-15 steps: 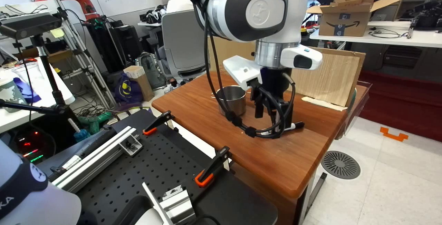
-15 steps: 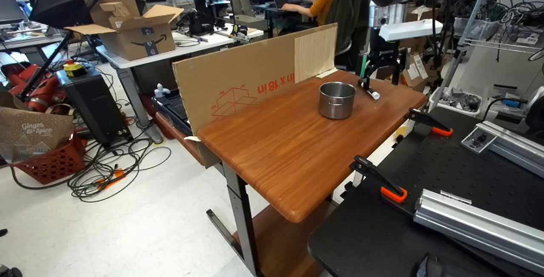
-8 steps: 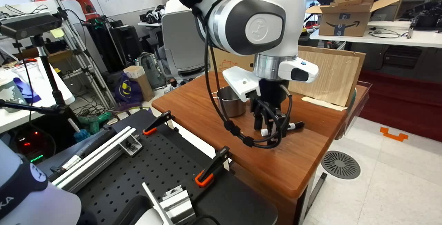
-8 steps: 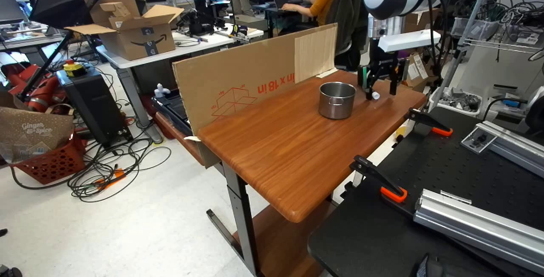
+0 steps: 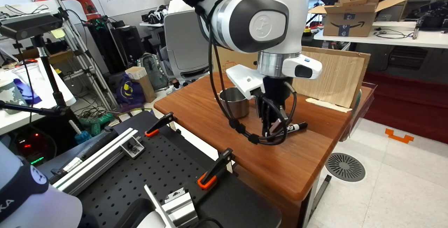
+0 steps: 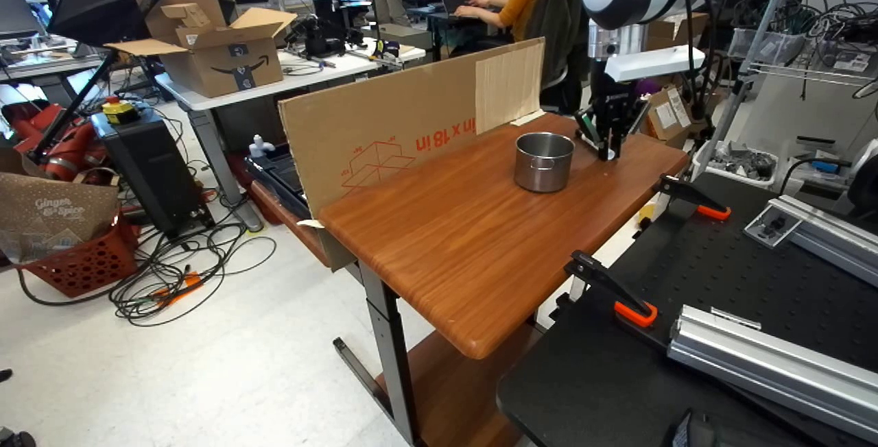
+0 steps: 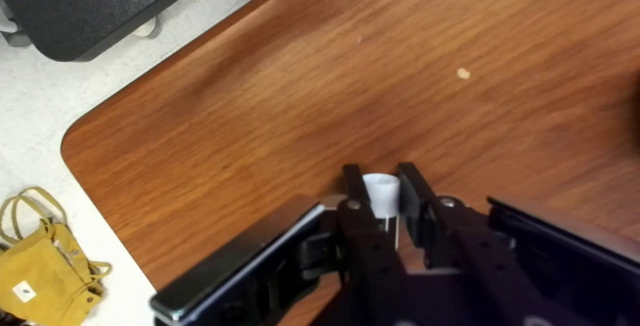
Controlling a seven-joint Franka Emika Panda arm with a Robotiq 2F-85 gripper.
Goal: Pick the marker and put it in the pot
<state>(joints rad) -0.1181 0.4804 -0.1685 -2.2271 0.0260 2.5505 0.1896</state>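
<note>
The marker (image 5: 297, 127) lies low at the wooden tabletop, with a black cap end and a lettered white band in an exterior view. Its white end (image 7: 383, 193) sits between the two fingers in the wrist view. My gripper (image 6: 609, 154) points down and is shut on that end, one finger (image 7: 356, 186) on each side. Arm cables hide part of the hold in an exterior view. Beside the gripper stands the pot (image 6: 542, 171), upright, shiny metal, its mouth uncovered; it shows in both exterior views (image 5: 239, 106).
A tall cardboard panel (image 6: 398, 131) with a pale wood sheet (image 6: 509, 87) lines one long table edge. Along the opposite side, black clamps (image 6: 607, 286) and a dark perforated bench (image 6: 741, 248) adjoin the table (image 6: 439, 248). Loose cables (image 5: 241, 126) hang from the arm.
The gripper has come down and shifted slightly, and its fingers have gone from wide apart to shut around the marker's white end. The marker has rolled, showing its lettering; the pot has not moved.
</note>
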